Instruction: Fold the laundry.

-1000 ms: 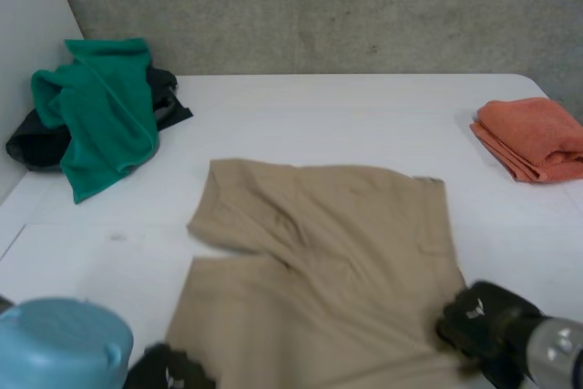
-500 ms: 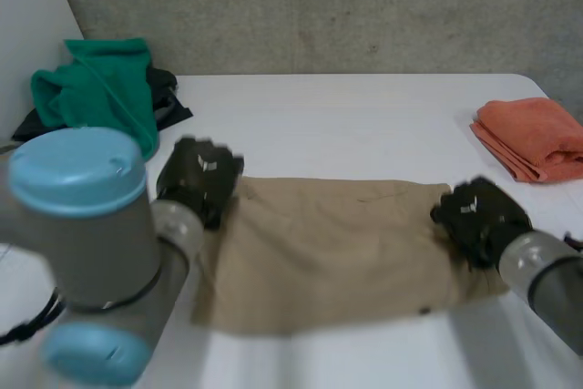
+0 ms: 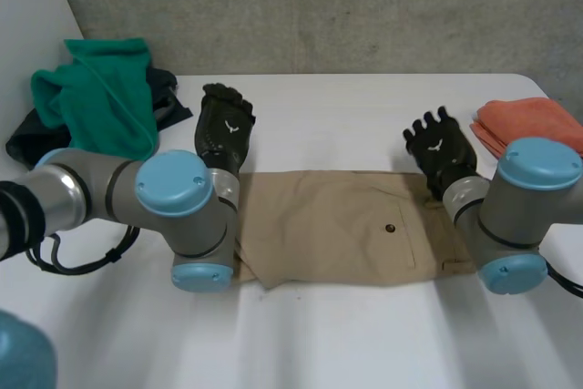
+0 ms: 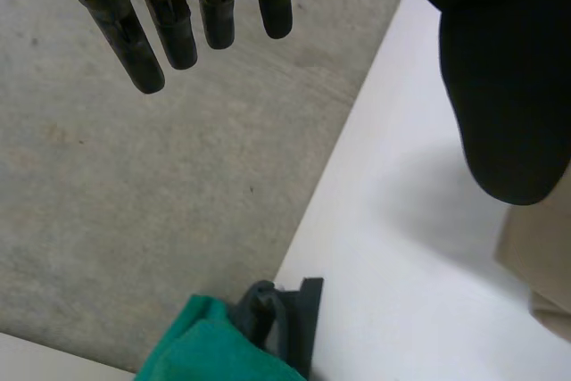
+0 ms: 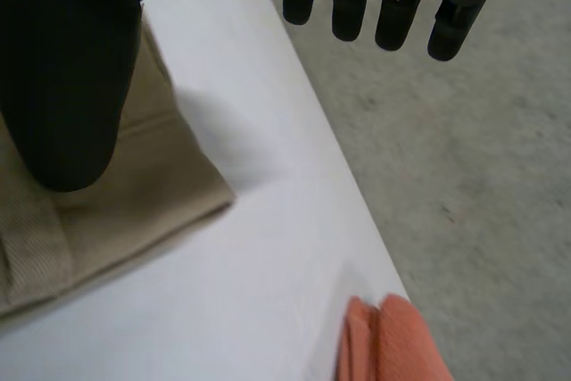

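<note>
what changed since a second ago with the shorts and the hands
Both hands carried the near half of the tan shorts over the far half, then let go; the left hand and right hand now hover open past its far edge. The green cloth and orange towel stayed put.

- Woven, matt cloth on the tan shorts (image 3: 337, 225), with fine twill ribbing under the thumb of the right hand (image 3: 442, 148).
- Smooth white top with a faint sheen on the table (image 3: 346, 116).
- Bare concrete wall (image 3: 319, 15) beyond the fingertips: rough, mottled, matt.
- Soft, fleecy, matt green cloth (image 3: 100, 107) beside the left hand (image 3: 223, 129).
- Thick, napped orange towel (image 3: 533, 134) beside the right hand.
- Matt black finish on both hands.
- Dull grey metal on the arm joints (image 3: 68, 198); smooth light-blue plastic on the caps (image 3: 173, 184).
</note>
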You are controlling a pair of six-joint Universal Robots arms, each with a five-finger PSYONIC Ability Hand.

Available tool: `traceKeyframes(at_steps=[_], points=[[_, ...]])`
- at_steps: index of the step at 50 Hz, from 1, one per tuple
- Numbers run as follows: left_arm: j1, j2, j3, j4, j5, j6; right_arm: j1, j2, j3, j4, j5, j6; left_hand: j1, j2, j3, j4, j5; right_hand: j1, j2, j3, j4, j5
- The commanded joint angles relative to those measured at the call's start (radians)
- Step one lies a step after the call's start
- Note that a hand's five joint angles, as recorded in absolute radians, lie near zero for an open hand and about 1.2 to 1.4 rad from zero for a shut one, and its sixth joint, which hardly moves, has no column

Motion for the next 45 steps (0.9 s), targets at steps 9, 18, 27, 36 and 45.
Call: traceKeyframes(at_steps=[9, 18, 27, 36, 45], points=[[-0.039, 0.409, -0.391, -0.009, 0.001, -0.109, -0.092, -0.387, 0.185, 0.484, -0.163, 0.291, -0.008, -0.028, -0.031, -0.027, -0.039, -0.018, 0.003, -0.003, -0.003, -0.003], [-0.072, 0.449, -0.509, -0.058, 0.003, -0.287, -0.218, -0.395, 0.379, 0.481, -0.226, 0.284, 0.001, -0.019, -0.022, -0.018, -0.03, 0.238, 0.259, 0.253, 0.252, 0.252], [-0.072, 0.44, -0.505, -0.089, 0.009, -0.345, -0.217, -0.323, 0.419, 0.348, -0.248, 0.284, 0.001, -0.019, -0.022, -0.018, -0.03, 0.663, 0.684, 0.678, 0.677, 0.677], [-0.073, 0.454, -0.512, -0.093, 0.006, -0.345, -0.238, -0.355, 0.42, 0.3, -0.214, 0.273, 0.001, -0.019, -0.022, -0.018, -0.03, 1.162, 1.183, 1.177, 1.176, 1.176], [-0.07, 0.527, -0.537, -0.136, 0.004, -0.351, -0.246, -0.516, 0.396, 0.299, -0.148, 0.14, -0.011, -0.031, -0.034, -0.029, -0.042, 1.162, 1.183, 1.177, 1.176, 1.176]])
